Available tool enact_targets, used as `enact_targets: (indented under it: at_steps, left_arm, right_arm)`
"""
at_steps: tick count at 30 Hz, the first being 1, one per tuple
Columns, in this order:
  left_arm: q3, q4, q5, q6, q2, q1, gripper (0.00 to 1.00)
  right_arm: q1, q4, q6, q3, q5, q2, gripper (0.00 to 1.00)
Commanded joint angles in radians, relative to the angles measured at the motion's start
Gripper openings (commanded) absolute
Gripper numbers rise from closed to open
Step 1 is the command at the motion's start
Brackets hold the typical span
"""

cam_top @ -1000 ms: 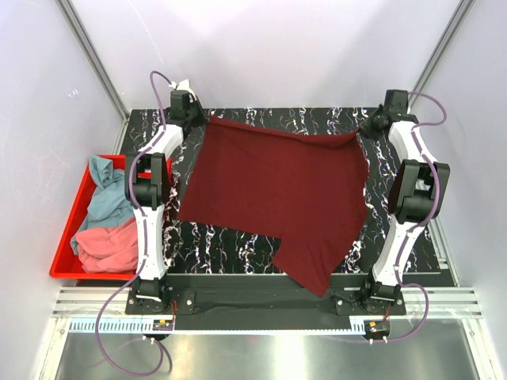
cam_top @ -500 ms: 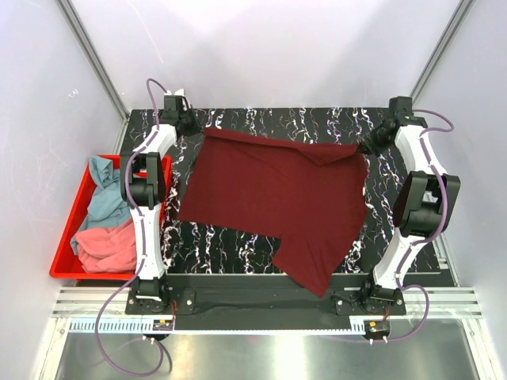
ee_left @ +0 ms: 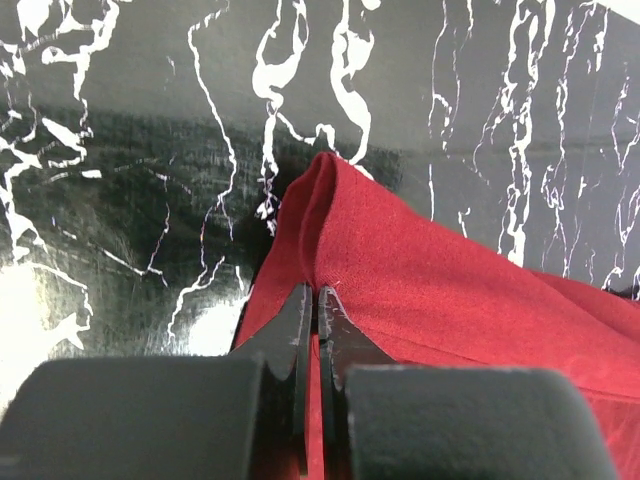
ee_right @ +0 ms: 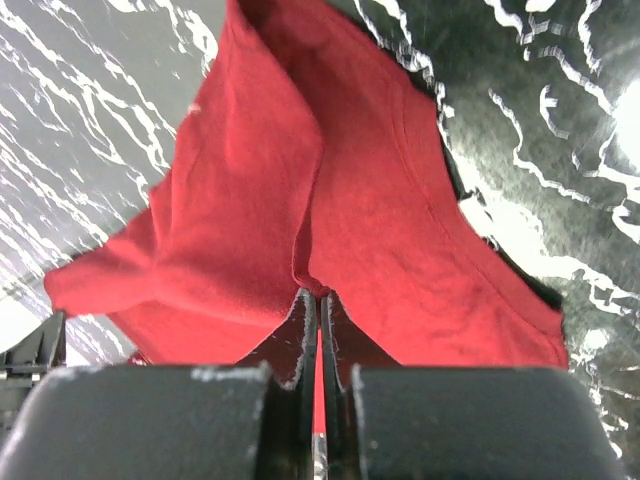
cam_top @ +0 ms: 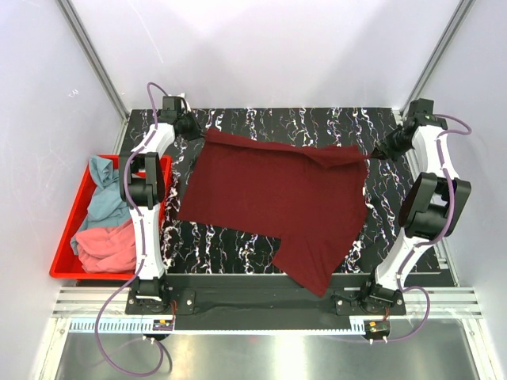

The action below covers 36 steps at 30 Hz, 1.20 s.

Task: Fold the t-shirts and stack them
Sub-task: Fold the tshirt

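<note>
Both your left gripper [ee_left: 317,292] and right gripper [ee_right: 318,295] pinch the upper corners of the maroon t-shirt [cam_top: 277,198] spread across the frame's middle on the table [cam_top: 277,119], so draw them apart evenly until that edge lies taut.

Showing soft, matt knitted cloth in the maroon t-shirt [cam_top: 277,198]. Throwing back glare off the glossy, smooth black marbled table [cam_top: 317,123]. Gleaming as shiny red plastic in the bin [cam_top: 70,218], holding matt cloth of the teal t-shirt [cam_top: 107,194] and coral t-shirt [cam_top: 111,245]. Shining dully as brushed metal across the near sheet [cam_top: 261,356].
</note>
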Motion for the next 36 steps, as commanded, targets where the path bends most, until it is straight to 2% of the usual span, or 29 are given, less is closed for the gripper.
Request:
enact_targets:
  at_steps: [1,8,25,31,36]
  left_arm:
    - [0.006,-0.005,0.01,-0.005,-0.069,0.01,0.0]
    - [0.057,-0.114,-0.029,0.021,-0.063,0.01,0.0]
    - [-0.09,-0.132,-0.089,0.027,-0.18,0.012,0.0]
    - [-0.092,-0.159,-0.087,0.019,-0.164,0.012,0.0]
    - [-0.092,-0.165,-0.092,0.021,-0.149,0.01,0.0]
  right_arm:
    - [0.002,-0.013,-0.009,-0.057,-0.06,-0.083,0.0]
    - [0.002,-0.023,-0.043,-0.139,-0.085,-0.091,0.0]
    - [0.003,-0.053,-0.101,-0.163,-0.103,-0.103,0.0]
    - [0.006,-0.021,-0.109,-0.28,-0.111,-0.126,0.0]
    - [0.006,0.017,-0.114,-0.315,-0.109,-0.114,0.02]
